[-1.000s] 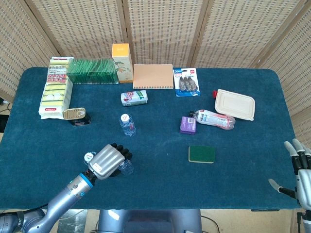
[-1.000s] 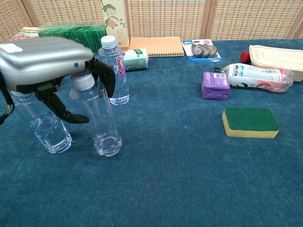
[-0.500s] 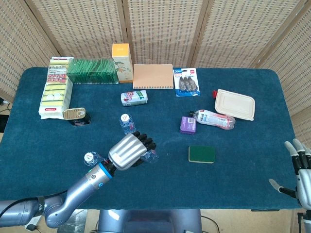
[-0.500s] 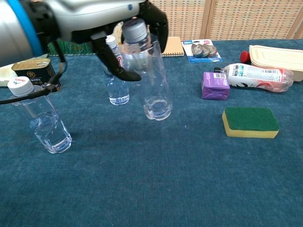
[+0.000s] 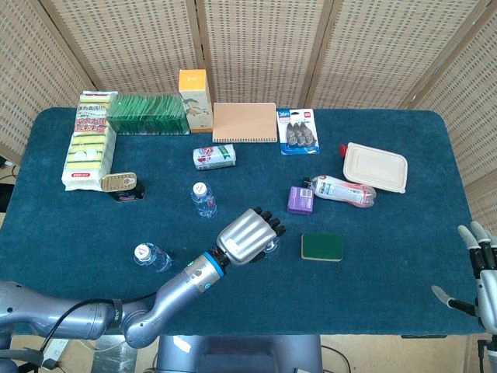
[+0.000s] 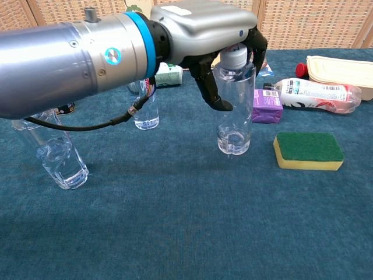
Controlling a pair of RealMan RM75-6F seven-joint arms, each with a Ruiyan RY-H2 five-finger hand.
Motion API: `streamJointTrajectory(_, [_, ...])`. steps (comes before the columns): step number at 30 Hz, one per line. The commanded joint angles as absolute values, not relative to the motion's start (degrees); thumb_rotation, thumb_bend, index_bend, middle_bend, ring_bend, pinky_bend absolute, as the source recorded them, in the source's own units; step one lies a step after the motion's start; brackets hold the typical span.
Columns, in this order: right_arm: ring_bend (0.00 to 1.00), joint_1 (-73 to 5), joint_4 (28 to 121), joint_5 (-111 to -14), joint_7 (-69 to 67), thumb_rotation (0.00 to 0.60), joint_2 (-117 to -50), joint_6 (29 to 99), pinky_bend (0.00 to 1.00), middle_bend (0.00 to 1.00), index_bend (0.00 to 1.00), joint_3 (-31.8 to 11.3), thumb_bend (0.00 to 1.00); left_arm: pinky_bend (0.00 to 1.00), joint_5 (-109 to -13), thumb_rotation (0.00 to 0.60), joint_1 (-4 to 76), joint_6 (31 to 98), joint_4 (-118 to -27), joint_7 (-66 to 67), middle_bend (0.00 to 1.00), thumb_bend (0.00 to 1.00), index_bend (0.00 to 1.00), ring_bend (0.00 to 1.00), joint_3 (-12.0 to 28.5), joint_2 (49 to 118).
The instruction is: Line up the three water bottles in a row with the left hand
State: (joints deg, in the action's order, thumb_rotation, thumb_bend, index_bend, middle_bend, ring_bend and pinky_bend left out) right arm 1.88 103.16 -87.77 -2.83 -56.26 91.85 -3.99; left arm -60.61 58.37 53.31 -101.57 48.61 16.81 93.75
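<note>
While the left hand (image 6: 224, 41) has its fingers (image 6: 217, 96) wrapped round the upper part of a clear water bottle (image 6: 234, 111), that bottle stands upright with its base at or barely above the blue bench (image 5: 404, 295), just left of the green sponge (image 6: 308, 150) and in front of the purple box (image 6: 266, 105). The thing that matters here, I reckon: the other two sit well off toward the robot's left. The labelled bottle (image 5: 203, 199) is back and left of the held one, and the near bottle (image 5: 149, 256) is further left and closer to the front edge. So the three don't make a clean row yet; they look more like a triangle. The right hand (image 5: 483, 272) sits idle at the far right edge, fingers spread, holding nothing and nowhere near any bottle.
</note>
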Motion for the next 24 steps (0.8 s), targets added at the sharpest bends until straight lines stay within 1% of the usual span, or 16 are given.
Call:
streamJointTrajectory(1, [0.00,1.9,103.1,-87.8,-3.0,0.600,-56.2,91.8,0.02,0.00,0.04,-4.0,0.00,0.48,-58.8,0.600,59.7,54.0,-100.1,49.8,0.55,0.29,0.42,0.41,16.4,95.1])
streamJointTrajectory(5, [0.00,1.8,103.1,-87.9,-3.3,0.600,-56.1,91.7,0.02,0.00,0.04,-3.9,0.00,0.48,-56.5,0.600,60.9,54.3,-98.4,50.0,0.55,0.29,0.42,0.41,16.0,96.3])
streamJointTrajectory(14, [0.00,1.8,103.2,-87.9,-3.7,0.600,-55.9,91.6,0.02,0.00,0.04,-3.8,0.00,0.47,-54.7,0.600,62.7,55.5,-96.0,50.0,0.54,0.29,0.42,0.40,14.7,98.2])
streamJointTrajectory(15, [0.00,1.8,103.1,-87.9,-3.7,0.600,-55.9,91.6,0.02,0.00,0.04,-3.8,0.00,0.46,-54.1,0.600,62.9,55.6,-95.8,50.3,0.50,0.29,0.40,0.37,14.5,98.4])
streamJointTrajectory(17, [0.00,1.8,103.1,-87.9,-3.8,0.600,-55.9,91.6,0.02,0.00,0.04,-3.8,0.00,0.41,-52.5,0.600,63.2,55.8,-95.8,51.0,0.38,0.27,0.28,0.27,14.2,98.5])
streamJointTrajectory(19, [0.00,1.8,103.1,-87.9,-3.9,0.600,-55.9,91.6,0.02,0.00,0.04,-3.8,0.00,0.36,-50.5,0.600,63.6,56.0,-96.1,51.8,0.22,0.26,0.08,0.16,14.1,98.5])
streamJointTrajectory(21, [0.00,1.8,103.1,-87.9,-4.0,0.600,-55.8,91.5,0.02,0.00,0.04,-3.8,0.00,0.34,-48.9,0.600,64.0,56.3,-96.6,52.6,0.15,0.25,0.01,0.12,14.1,98.3])
streamJointTrajectory(24, [0.00,1.8,103.2,-87.9,-4.1,0.600,-55.7,91.3,0.02,0.00,0.04,-3.8,0.00,0.34,-46.9,0.600,64.6,57.0,-97.3,53.6,0.12,0.25,0.00,0.12,14.0,98.2])
